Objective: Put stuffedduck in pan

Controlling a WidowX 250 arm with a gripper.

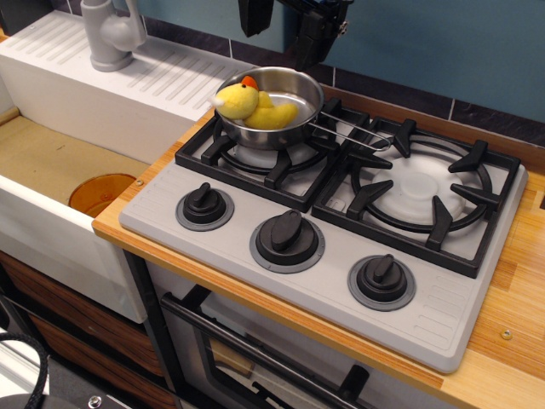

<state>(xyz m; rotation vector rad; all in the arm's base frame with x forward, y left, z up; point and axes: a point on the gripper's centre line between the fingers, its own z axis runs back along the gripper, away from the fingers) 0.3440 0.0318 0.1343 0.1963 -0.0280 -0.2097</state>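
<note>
The yellow stuffedduck (252, 106) lies inside the shiny steel pan (300, 89) on the back left burner grate, its head with the orange-red beak over the pan's left rim. The pan's wire handle (349, 135) points right. My black gripper (281, 34) hangs open and empty above the pan's back edge, at the top of the view, clear of the duck. One finger (254, 17) is at the left, the other (308, 47) at the right.
The grey stove top (426, 298) carries two black grates and three black knobs (287, 238). A sink with an orange-brown disc (100, 192) lies at the left, with a grey faucet (111, 32) and white drainboard behind. A wooden counter (519, 290) surrounds the stove.
</note>
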